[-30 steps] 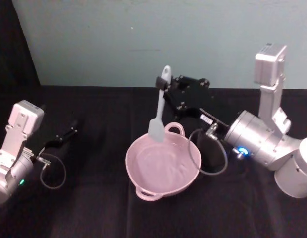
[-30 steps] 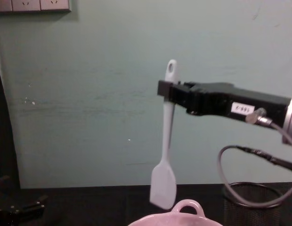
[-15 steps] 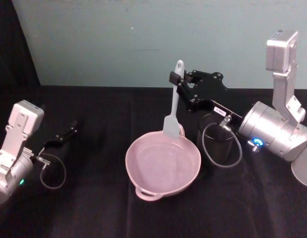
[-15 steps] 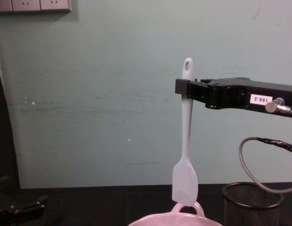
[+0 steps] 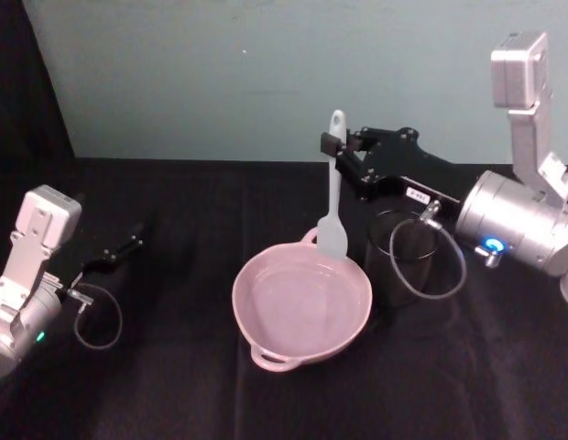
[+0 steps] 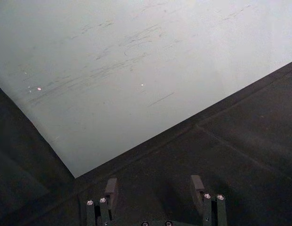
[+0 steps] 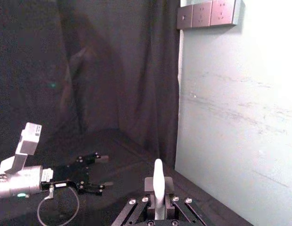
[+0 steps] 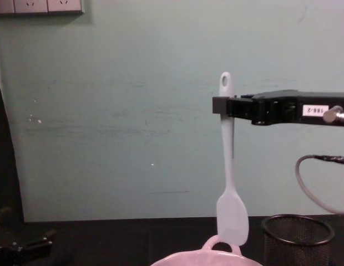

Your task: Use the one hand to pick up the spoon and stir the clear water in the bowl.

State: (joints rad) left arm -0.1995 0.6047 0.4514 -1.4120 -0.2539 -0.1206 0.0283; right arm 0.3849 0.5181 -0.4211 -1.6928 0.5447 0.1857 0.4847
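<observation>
1. The white spatula-like spoon [image 5: 333,197] hangs upright, oval-holed handle end up and paddle blade down, above the far rim of the bowl; in the chest view the blade [image 8: 232,215] covers part of the bowl's arched loop handle, and whether they touch cannot be told.
2. The right claw [image 5: 335,144] is clamped on the spoon's upper handle just under the hole, reaching in level from the right; in the right wrist view the handle tip [image 7: 158,181] stands up between the fingers, and the blade is hidden below them.
3. The pale pink bowl [image 5: 300,305] sits on the black counter [image 5: 174,385] at the middle. Its inside looks glossy, but the water itself is hard to make out. In the chest view the bowl [image 8: 205,258] is cut off by the bottom edge.
4. A black wire-mesh cup [image 5: 398,261] stands just right of the bowl, under the right arm, partly crossed by a looping grey cable [image 5: 431,275].
5. The left claw [image 5: 128,246] lies low on the counter at the left, well apart from the bowl, dark against the dark cloth; the left wrist view shows its fingers [image 6: 110,188] spread wide with nothing between them.
</observation>
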